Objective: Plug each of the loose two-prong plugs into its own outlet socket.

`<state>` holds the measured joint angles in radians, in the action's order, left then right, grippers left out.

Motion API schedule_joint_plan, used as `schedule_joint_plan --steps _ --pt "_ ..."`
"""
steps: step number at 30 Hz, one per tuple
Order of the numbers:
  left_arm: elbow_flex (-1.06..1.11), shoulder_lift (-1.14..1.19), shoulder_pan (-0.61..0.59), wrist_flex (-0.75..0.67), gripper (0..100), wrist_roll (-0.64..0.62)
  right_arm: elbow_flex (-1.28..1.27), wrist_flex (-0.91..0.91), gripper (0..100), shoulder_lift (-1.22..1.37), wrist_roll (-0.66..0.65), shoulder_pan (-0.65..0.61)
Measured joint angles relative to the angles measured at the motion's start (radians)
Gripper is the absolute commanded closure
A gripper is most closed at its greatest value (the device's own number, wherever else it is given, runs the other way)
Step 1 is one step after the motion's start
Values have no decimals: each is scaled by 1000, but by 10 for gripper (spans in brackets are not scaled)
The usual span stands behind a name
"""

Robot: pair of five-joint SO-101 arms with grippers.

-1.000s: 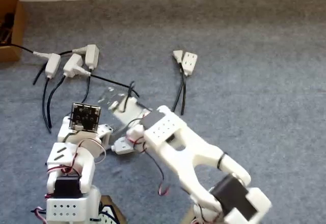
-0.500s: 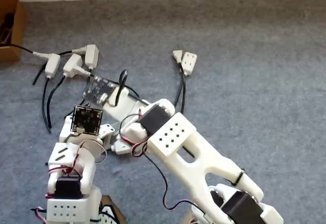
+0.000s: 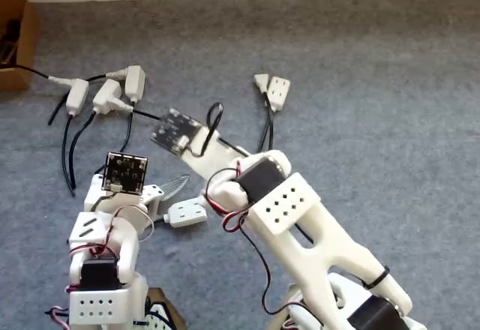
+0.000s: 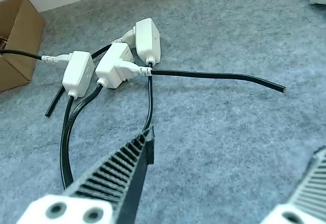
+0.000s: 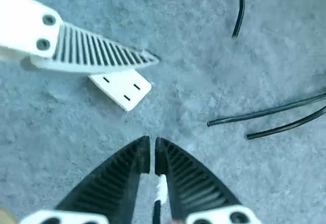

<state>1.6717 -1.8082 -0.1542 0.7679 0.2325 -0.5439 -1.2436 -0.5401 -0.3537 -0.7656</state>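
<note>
1. the left gripper (image 4: 234, 142) sits near, at the left of the grey carpet (image 3: 390, 82); its jaws are spread wide and hold nothing.
2. the right gripper (image 5: 153, 150) is over the middle of the carpet and is clenched; a plug cord (image 5: 161, 189), a white sleeve on black wire, shows pinched between its black fingers (image 5: 118, 175).
3. a loose white socket (image 3: 185, 212) lies flat on the carpet just right of the left gripper; in the right wrist view its three slots face up; it lies between the right gripper's tips and one white finger (image 5: 97, 51) of the left gripper, and is apart from the tips; i cannot tell whether that finger touches it.
4. a cluster of three white plug pieces (image 3: 109, 94) lies far left, close together, with black cords trailing toward the near side; one black cable (image 4: 219, 76) runs right from the cluster and ends loose on the carpet.
5. a pair of white plug pieces (image 3: 273, 90) lies far, right of centre, side by side and touching; two black cords run near from them.
6. a cardboard box (image 3: 16, 41) stands at the far left edge.
</note>
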Motion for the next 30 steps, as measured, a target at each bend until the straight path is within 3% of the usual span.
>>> schedule_joint_plan --steps 8,11,16,25,30 --pt "0 0 0 0 564 0 -109 173 991 0 0 103" --pt "6 0 0 0 564 0 -95 172 935 0 11 160" --pt "6 0 0 -9 564 0 -34 38 735 0 15 173" --pt "8 0 0 -11 564 0 321 -310 724 0 15 196" --pt "8 0 0 -11 564 0 285 -322 724 9 -32 250"
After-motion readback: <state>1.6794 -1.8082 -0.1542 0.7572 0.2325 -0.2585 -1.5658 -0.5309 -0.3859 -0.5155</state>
